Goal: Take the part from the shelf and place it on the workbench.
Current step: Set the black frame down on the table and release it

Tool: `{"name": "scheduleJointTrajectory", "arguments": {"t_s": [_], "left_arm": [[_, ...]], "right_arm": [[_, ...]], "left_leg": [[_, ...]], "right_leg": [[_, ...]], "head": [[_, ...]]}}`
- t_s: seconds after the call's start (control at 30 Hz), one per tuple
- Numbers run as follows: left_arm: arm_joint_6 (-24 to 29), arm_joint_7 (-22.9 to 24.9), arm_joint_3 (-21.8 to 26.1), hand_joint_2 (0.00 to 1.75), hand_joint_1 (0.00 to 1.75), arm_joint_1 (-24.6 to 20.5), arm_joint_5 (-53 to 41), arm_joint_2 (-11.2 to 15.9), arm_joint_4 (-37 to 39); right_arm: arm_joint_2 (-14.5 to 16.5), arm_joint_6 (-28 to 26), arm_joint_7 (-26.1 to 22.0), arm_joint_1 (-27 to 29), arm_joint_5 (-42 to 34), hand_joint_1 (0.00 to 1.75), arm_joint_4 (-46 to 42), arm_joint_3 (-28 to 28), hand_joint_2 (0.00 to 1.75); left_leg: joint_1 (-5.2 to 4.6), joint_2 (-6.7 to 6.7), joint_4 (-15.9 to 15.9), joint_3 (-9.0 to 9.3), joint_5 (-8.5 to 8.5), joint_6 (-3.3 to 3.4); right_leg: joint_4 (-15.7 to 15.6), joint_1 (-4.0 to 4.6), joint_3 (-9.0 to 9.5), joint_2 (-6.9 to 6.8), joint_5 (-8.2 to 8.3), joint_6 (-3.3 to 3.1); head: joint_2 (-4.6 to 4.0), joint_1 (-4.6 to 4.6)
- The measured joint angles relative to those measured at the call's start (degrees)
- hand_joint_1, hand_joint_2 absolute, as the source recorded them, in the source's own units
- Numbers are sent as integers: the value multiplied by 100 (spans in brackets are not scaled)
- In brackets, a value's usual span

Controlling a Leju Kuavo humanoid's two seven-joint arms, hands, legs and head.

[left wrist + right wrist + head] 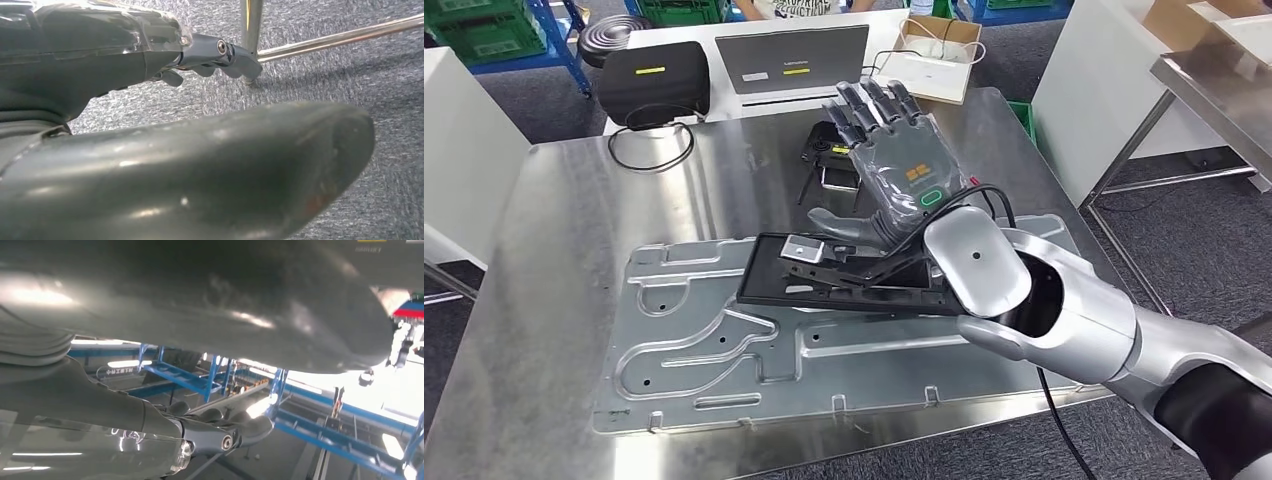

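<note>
A: Head view first, starting at the fingers (876, 103) of the right hand (892, 165). How do they lie?

B: They stretch out straight and a little apart, pointing away from the robot, back of the hand up. The thumb (839, 222) sticks out sideways toward the robot's left. Nothing is held in them.

A: And the part?

B: The part (844, 272), a flat black rectangular piece, lies on a large grey stamped metal panel (724, 350). The hand is above and just beyond its far edge, with the wrist (976, 260) over its right end. I cannot tell whether the palm touches it.

A: What carries the panel?

B: The workbench (564, 250), a steel-topped table. The panel takes up its near half. Left of the hand sits a small black device (829, 150) on the steel, and further back a black box (654, 75) with a loop of cable (652, 150), a grey laptop (792, 60) and an open cardboard box (936, 55).

A: The left hand?

B: The left wrist view shows the left hand (220, 57) over grey carpet (350, 70), beside a chrome table leg (250, 20). Its fingers are stretched out and hold nothing, but whether they are closed or apart I cannot tell.

A: And the right wrist view?

B: Dark fingers held out straight, with blue racking (200, 377) behind.
</note>
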Motion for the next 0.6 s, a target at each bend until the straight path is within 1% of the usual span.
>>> {"name": "scheduleJointTrajectory", "arguments": {"t_s": [0.03,0.07,0.1,0.13,0.17,0.2,0.23,0.27,0.3,0.33,0.37,0.4,0.43,0.47,0.5,0.53,0.57,0.6], "left_arm": [[6,0,0,0,0,1,2,-2,1],[10,1,0,0,0,-1,2,-3,1],[13,1,0,0,0,0,2,-5,1],[15,2,0,0,0,2,2,-8,1],[16,4,0,44,0,6,2,-10,2],[19,7,0,87,0,8,1,-11,3],[21,9,0,131,0,10,1,-11,4],[25,10,0,175,0,9,1,-10,5],[28,10,0,175,0,5,0,-10,5],[30,11,0,175,0,0,-1,-10,5],[32,14,0,175,0,-2,-4,-10,5],[32,21,0,175,0,-1,-6,-10,5],[33,29,0,175,0,3,-10,-10,5],[34,38,0,175,0,5,-15,-8,5],[36,48,1,175,0,3,-22,-4,5],[38,57,1,175,0,-1,-31,-1,5],[40,69,2,175,0,-5,-39,2,5],[42,81,2,175,0,-5,-46,0,5]], "right_arm": [[25,-2,0,-45,2,0,-42,1,0],[40,-8,1,-64,-1,0,-58,5,0],[52,-16,1,-73,-4,0,-70,15,0],[61,-23,1,-76,-7,0,-77,32,0],[68,-30,1,-76,-8,0,-80,54,0],[73,-38,0,-77,-9,0,-82,78,0],[76,-46,0,-79,-9,0,-85,101,0],[78,-54,0,-84,-9,0,-90,119,0],[80,-62,0,-92,-8,0,-96,129,0],[80,-69,0,-102,-8,0,-102,136,0],[81,-78,0,-110,-8,0,-107,137,0],[82,-85,0,-114,-9,0,-108,139,0],[82,-97,1,-115,-11,0,-108,141,0],[82,-115,1,-113,-14,0,-107,143,0],[82,-134,2,-113,-19,0,-103,146,0],[81,-157,2,-114,-24,0,-98,149,0],[81,-179,2,-115,-31,0,-93,154,0],[80,-198,2,-114,-40,0,-86,167,0]], "left_leg": [[13,-6,229,-101,-164,-32],[15,-22,567,-242,-380,-38],[14,-40,987,-424,-604,-38],[13,-54,1369,-593,-774,-35],[11,-63,1596,-689,-842,-27],[10,-67,1617,-680,-802,-12],[9,-67,1399,-544,-658,7],[9,-68,1017,-317,-460,29],[7,-74,601,-80,-297,45],[2,-82,261,103,-187,54],[-9,-92,58,200,-135,64],[-25,-105,-18,220,-127,76],[-38,-111,-33,205,-105,103],[-46,-114,-37,184,-72,142],[-49,-113,-46,161,-35,186],[-52,-107,-57,129,4,231],[-60,-101,-62,90,41,267],[-78,-96,-61,44,74,296]], "right_leg": [[16,14,-28,-9,13,-82],[13,22,-39,-21,25,-107],[14,39,-57,-34,35,-125],[16,57,-78,-47,46,-140],[17,76,-99,-59,58,-150],[18,92,-116,-69,70,-156],[18,101,-125,-76,81,-153],[19,106,-129,-83,92,-143],[23,113,-135,-88,101,-125],[32,118,-149,-91,116,-100],[34,120,-166,-94,137,-67],[30,116,-182,-96,163,-29],[22,102,-196,-98,190,9],[24,86,-212,-101,181,43],[90,72,-247,-101,96,68],[285,68,-329,-98,-81,85],[609,68,-453,-92,-332,94],[1032,74,-602,-86,-602,97]], "head": [[0,-27],[0,-40],[0,-50],[0,-52],[0,-54],[0,-55],[0,-57],[0,-60],[0,-65],[0,-66],[0,-66],[0,-63],[0,-60],[0,-59],[0,-53],[0,-41],[0,-24],[0,-3]]}}
